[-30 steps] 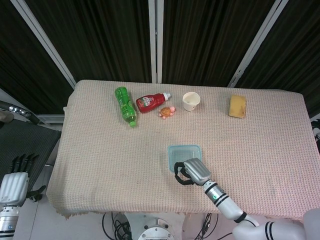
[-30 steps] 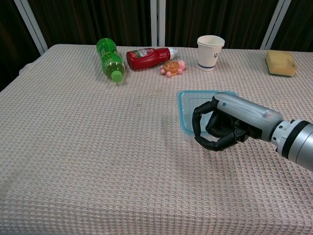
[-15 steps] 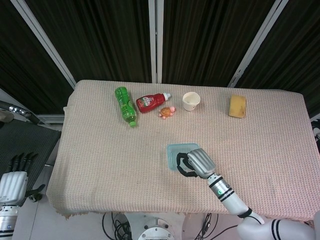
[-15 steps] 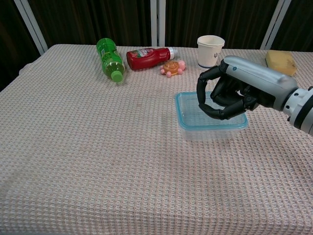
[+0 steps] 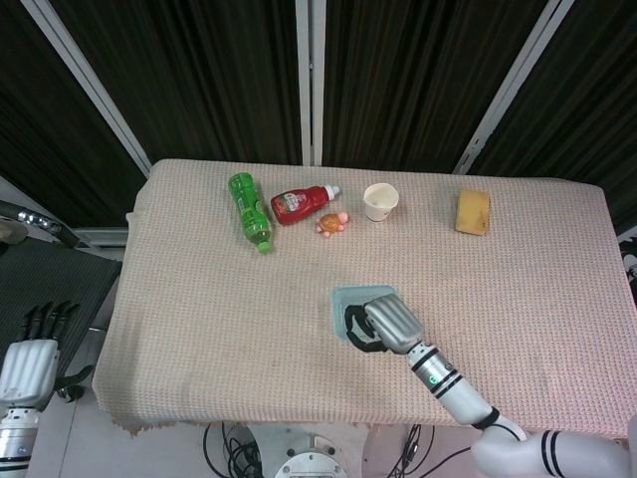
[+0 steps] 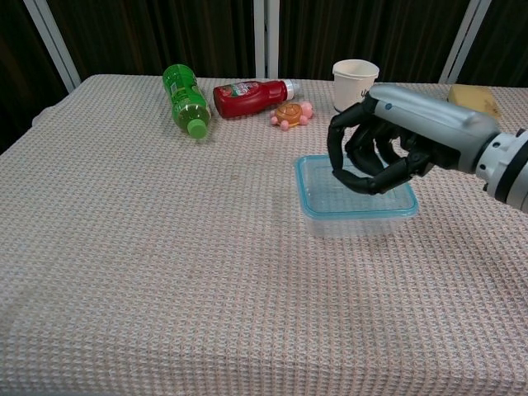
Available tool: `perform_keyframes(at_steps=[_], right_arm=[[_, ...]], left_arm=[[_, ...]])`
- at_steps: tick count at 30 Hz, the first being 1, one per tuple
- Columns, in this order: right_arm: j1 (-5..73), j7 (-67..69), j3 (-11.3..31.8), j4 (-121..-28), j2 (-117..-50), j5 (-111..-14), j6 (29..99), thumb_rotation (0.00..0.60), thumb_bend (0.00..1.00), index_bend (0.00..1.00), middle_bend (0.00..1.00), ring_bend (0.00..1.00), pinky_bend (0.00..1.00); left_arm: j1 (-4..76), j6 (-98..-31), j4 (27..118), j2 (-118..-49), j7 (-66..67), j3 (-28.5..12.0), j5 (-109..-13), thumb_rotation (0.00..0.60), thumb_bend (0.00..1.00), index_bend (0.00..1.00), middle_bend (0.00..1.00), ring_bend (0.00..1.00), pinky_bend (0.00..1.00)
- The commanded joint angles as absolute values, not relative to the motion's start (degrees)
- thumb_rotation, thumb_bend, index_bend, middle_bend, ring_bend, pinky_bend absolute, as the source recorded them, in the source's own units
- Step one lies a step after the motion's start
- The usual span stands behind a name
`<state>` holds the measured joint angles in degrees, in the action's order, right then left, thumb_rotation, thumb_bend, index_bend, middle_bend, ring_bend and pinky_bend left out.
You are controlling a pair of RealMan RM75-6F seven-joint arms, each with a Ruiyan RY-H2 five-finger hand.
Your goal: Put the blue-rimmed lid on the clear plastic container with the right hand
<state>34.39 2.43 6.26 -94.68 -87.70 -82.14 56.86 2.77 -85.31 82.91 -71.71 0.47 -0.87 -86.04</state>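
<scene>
Green bottle (image 6: 184,100); red ketchup (image 6: 250,96); yellow sponge (image 5: 473,211).

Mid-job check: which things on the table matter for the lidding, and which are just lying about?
Job: blue-rimmed lid, sitting on the clear plastic container; right hand above them, fingers curled.

Lying about: green bottle, ketchup bottle, turtle toy, paper cup, sponge.

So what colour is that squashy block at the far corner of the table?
The sponge is yellow with a browner edge, clearest in the head view.
</scene>
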Motion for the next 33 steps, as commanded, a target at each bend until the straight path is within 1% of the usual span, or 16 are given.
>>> perform_keyframes(at_steps=[1,6,17,21,25,29,31,32,33], right_arm=[[38.1,8.0,5.9,-91.9,-91.8,-82.3,51.1,0.600,0.58,0.91,0.88,0.77,0.88],[39.3,8.4,6.0,-89.0,-94.6,-81.1,49.4,0.600,0.63,0.93,0.90,0.80,0.90],[40.4,8.2,5.5,-86.1,-96.7,-79.7,47.8,0.600,0.63,0.93,0.91,0.80,0.91],[40.0,8.3,5.6,-86.4,-96.6,-80.0,49.1,0.600,0.63,0.93,0.91,0.80,0.91],[38.5,9.1,5.6,-88.2,-94.7,-82.3,53.4,0.600,0.63,0.93,0.90,0.80,0.91],[35.6,6.5,5.6,-89.9,-91.3,-85.0,60.7,0.600,0.62,0.91,0.88,0.77,0.90],[33.3,2.5,5.5,-90.8,-88.8,-85.1,64.6,0.600,0.58,0.87,0.85,0.74,0.87],[32.3,0.5,5.5,-91.3,-87.7,-84.7,66.1,0.600,0.51,0.82,0.82,0.70,0.82],[30.9,-2.5,5.4,-92.0,-86.0,-83.8,67.9,0.600,0.47,0.79,0.80,0.68,0.79]], left_arm=[[2.5,-85.5,83.0,-71.7,0.5,-0.8,-85.9,0.600,0.00,0.12,0.08,0.00,0.00],[2.2,-85.7,82.8,-71.8,0.3,-0.6,-85.7,0.600,0.00,0.12,0.08,0.00,0.00],[2.0,-85.7,82.2,-72.0,-0.2,-0.6,-85.5,0.600,0.00,0.12,0.08,0.00,0.00],[2.0,-85.7,82.0,-72.1,-0.4,-0.6,-85.5,0.600,0.00,0.12,0.08,0.00,0.00],[2.0,-85.7,81.8,-72.1,-0.6,-0.8,-85.5,0.600,0.00,0.12,0.08,0.00,0.00],[2.3,-85.7,81.7,-72.0,-0.8,-1.0,-85.7,0.600,0.00,0.12,0.08,0.00,0.00],[2.4,-85.7,81.6,-72.0,-1.0,-1.0,-85.9,0.600,0.00,0.12,0.08,0.00,0.00],[2.5,-85.7,81.6,-72.0,-1.0,-1.1,-85.9,0.600,0.00,0.12,0.08,0.00,0.00],[2.5,-85.6,81.5,-72.0,-1.1,-1.1,-85.9,0.600,0.00,0.12,0.08,0.00,0.00]])
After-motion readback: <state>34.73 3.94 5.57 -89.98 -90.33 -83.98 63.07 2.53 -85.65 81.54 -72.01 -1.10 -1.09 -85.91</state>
